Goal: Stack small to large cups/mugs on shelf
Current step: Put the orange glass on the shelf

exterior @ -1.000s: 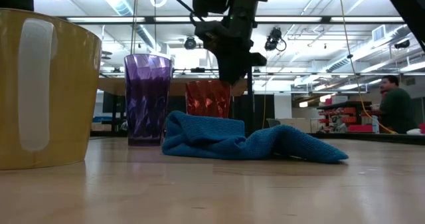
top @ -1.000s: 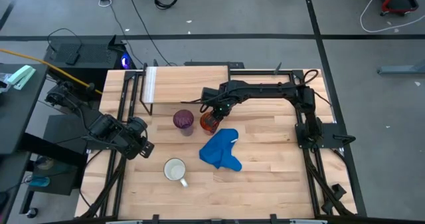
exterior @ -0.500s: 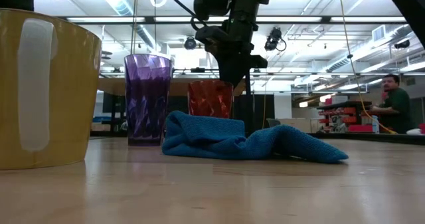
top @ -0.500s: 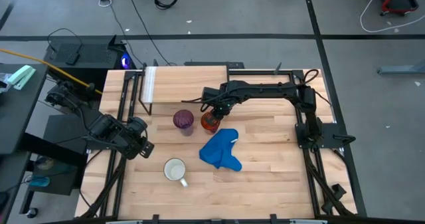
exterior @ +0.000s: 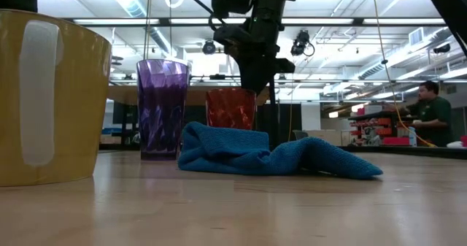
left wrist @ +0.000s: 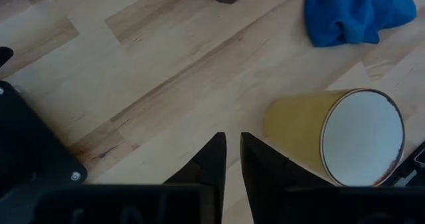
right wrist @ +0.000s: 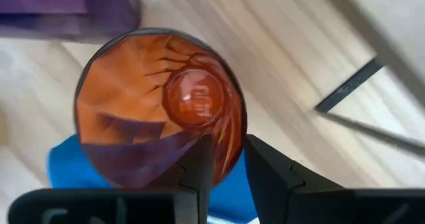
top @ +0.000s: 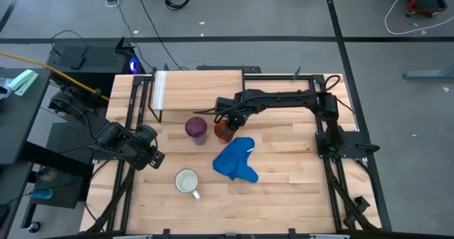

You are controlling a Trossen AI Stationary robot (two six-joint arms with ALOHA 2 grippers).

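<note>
The small orange cup (top: 224,130) stands on the table in front of the shelf (top: 202,90), with the purple tumbler (top: 196,129) upright to its left. My right gripper (top: 227,119) is over the cup and part open. In the low view the blue cloth (exterior: 270,155) hides the cup's (exterior: 230,109) base. The mug (top: 187,181), yellowish outside and white inside, stands upright nearer the front edge. My left gripper (top: 153,158) is shut and empty at the table's left, short of the mug (left wrist: 335,141). My right gripper straddles the orange cup's rim and wall (right wrist: 226,141) on the side toward the table's right. One finger (right wrist: 198,164) is inside the cup and one (right wrist: 265,174) outside. The fingers come from above, pointing down. The cup is upright; the cloth hides whether its base is on the table.
The blue cloth (top: 236,161) lies crumpled just in front of the orange cup. The shelf's white strip (top: 161,89) is at its left end. Bare wooden tabletop (top: 298,182) lies to the right. A person (exterior: 430,114) is in the room beyond the table.
</note>
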